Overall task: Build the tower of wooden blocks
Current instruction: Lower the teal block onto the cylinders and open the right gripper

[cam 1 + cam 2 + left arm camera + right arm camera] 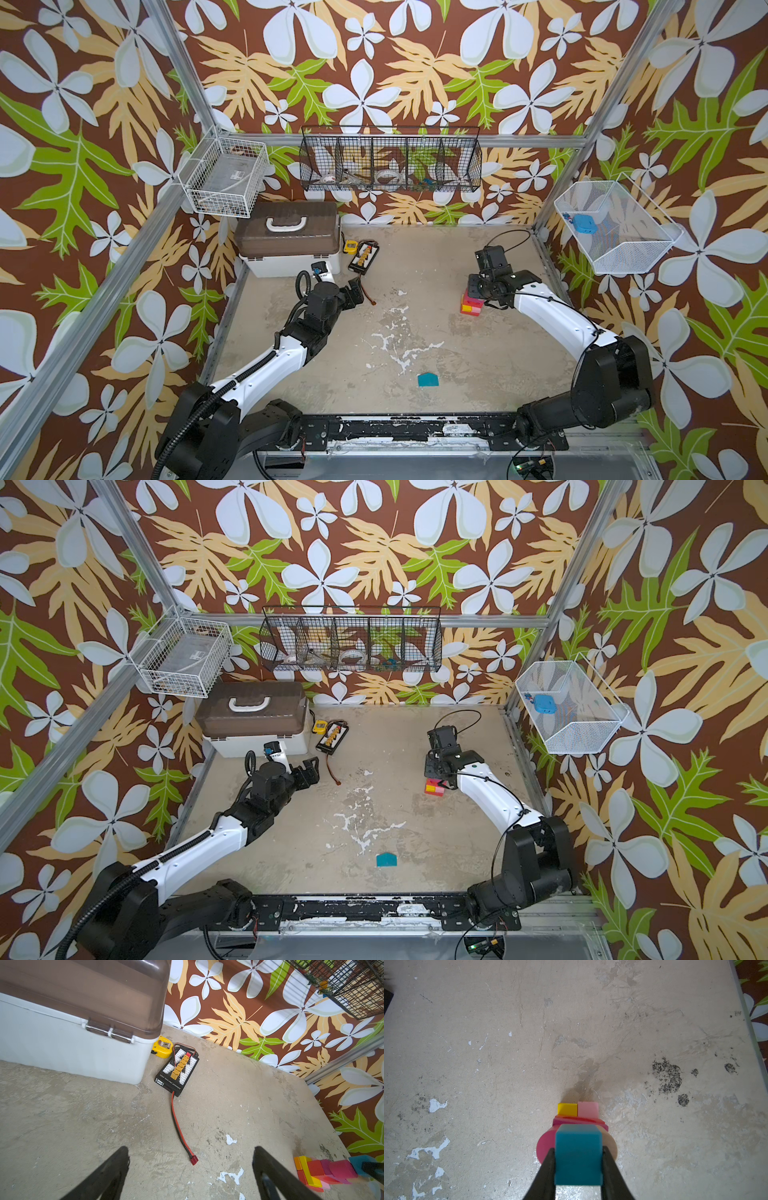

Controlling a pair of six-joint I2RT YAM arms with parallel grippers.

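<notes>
Over tower [471, 305], blue cube [578, 1159] is pinched by right hand [578, 1149]; left hand [190, 1148] spread, empty. To be centred across pink cylinder [545, 1147] and tan cylinder [609, 1142], seated flat, released gently.

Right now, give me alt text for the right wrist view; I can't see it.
The right gripper is shut on a blue cube directly over the tower, above a magenta disc and a tan disc. A yellow block and a pink block show lower down, on a worn table.
</notes>
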